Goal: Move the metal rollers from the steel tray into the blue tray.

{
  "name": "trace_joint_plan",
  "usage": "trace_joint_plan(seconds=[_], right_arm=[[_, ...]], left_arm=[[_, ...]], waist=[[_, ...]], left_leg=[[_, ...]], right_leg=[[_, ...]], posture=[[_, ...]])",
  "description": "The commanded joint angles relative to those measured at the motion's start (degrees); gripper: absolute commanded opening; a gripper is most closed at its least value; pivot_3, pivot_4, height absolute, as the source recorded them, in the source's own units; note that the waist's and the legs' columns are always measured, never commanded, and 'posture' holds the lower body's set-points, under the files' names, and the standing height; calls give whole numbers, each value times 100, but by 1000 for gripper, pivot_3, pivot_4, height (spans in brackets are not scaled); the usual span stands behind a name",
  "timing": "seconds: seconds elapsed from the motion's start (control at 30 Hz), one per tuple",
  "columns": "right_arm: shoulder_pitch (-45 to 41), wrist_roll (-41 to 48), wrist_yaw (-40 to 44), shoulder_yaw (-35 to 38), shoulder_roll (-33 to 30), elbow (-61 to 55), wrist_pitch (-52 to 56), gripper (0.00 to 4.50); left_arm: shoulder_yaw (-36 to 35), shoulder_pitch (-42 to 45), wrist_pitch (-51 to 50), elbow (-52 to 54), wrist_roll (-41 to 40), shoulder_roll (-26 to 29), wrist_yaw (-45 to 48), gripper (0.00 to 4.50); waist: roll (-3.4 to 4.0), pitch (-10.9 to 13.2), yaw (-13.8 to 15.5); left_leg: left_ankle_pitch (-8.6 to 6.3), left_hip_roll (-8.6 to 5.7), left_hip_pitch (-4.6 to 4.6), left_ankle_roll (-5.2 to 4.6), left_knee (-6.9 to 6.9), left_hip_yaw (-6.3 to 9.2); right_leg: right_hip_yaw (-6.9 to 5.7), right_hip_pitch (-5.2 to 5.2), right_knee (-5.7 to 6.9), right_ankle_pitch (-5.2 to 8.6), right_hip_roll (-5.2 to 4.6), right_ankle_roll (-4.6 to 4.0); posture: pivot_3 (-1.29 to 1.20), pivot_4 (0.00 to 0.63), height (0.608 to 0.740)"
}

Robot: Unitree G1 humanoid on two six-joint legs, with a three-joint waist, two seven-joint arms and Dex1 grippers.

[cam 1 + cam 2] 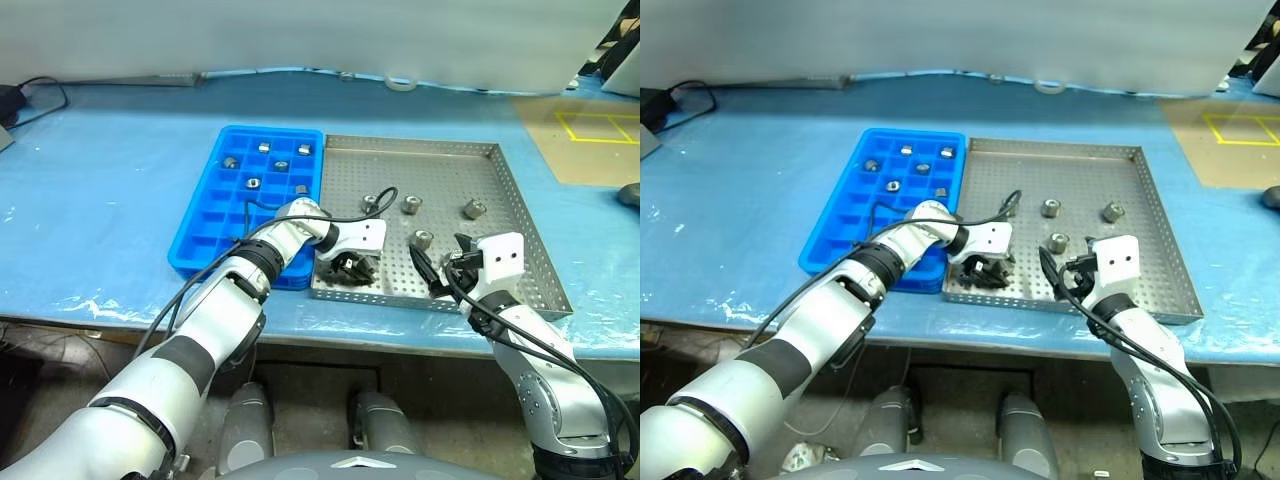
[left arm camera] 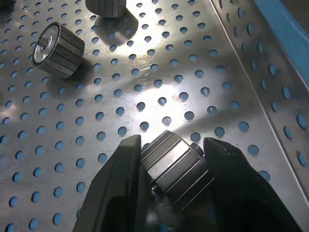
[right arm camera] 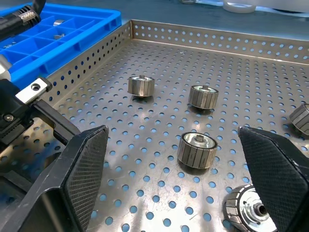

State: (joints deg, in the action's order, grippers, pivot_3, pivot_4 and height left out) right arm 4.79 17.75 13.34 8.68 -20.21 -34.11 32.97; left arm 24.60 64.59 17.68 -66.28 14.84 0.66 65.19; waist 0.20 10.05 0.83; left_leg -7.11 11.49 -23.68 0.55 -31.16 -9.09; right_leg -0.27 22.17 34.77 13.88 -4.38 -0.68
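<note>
Scattered rollers across steel tray

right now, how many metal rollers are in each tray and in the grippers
metal rollers in the blue tray: 6
metal rollers loose on the steel tray: 5
metal roller between the left gripper fingers: 1
total: 12

the left arm, silver-white with a black cable along it, reaches across toward the right arm and angles downward at the wrist. the left gripper has its two black fingers closed in on a small ribbed silver metal roller, one finger on each side. the right gripper points level and forward, its two black textured fingers spread wide apart, holding nothing.
</note>
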Motion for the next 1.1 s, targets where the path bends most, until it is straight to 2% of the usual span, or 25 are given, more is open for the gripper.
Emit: trace_joint_plan(seconds=[0.03, 0.13, 0.23, 0.5, 0.6, 0.73, 0.87, 1.1], right_arm=[[-187, -64, 38, -92, 0, -44, -146, 4500], [-467, -20, 158, -217, 38, 164, -177, 4500], [-867, -11, 347, -456, 80, 503, -236, 4500], [-1922, -229, 1008, -1153, 75, 1716, -565, 4500], [-2099, -271, 1200, -1199, 38, 1997, -686, 4500], [-2169, -321, 1346, -1228, 47, 2165, -782, 4500], [-2115, -371, 1381, -1318, 117, 2181, -805, 4500], [-2002, -409, 1327, -1341, 254, 2079, -795, 4500]], left_arm=[[-342, 179, -16, 79, -197, 57, -254, 1777], [-1282, 248, -921, 346, -1148, 0, -256, 1777], [-2095, 258, -1692, 808, -1824, 91, -786, 1777], [-3420, -595, -1721, 2058, -1957, 846, -4186, 1777], [-3536, -1164, -1803, 2492, -1680, 1108, -5173, 1777], [-3559, -1554, -2119, 2797, -1641, 1193, -5772, 1777], [-3443, -1810, -2267, 3087, -1666, 1210, -5766, 1777], [-3342, -1883, -2498, 3163, -1904, 1195, -5334, 1777]], waist=[[0, 0, -1], [0, 0, 2], [1, 1, 17], [3, 0, 103], [4, -1, 212], [2, 1, 486], [2, 0, 611], [2, 0, 615]], left_leg=[[0, 0, -1, 0, 0, -1], [0, 0, -4, -1, 0, -2], [0, -1, -5, -1, -1, -3], [-1, -2, -19, -3, 1, 0], [-6, 2, -36, -11, -4, 3], [-9, 13, -75, -16, -18, 21], [1, 11, -108, 2, -47, 50], [8, 17, -106, 15, -47, 53]], right_leg=[[0, 2, 0, 0, 0, 0], [0, 6, 2, 0, 0, 0], [1, 8, 6, -1, 0, -2], [-13, 14, 3, -1, 8, -2], [-24, 19, 4, -1, 7, -2], [-50, 27, 2, -2, 2, 0], [-77, 34, 9, -3, -7, 1], [-79, 36, 14, -3, -4, 1]], posture=[[-363, 150, 740], [-321, 150, 740], [-224, 150, 740], [-61, 150, 740], [-19, 150, 740], [-1, 150, 740], [3, 150, 740], [-3, 150, 740]])
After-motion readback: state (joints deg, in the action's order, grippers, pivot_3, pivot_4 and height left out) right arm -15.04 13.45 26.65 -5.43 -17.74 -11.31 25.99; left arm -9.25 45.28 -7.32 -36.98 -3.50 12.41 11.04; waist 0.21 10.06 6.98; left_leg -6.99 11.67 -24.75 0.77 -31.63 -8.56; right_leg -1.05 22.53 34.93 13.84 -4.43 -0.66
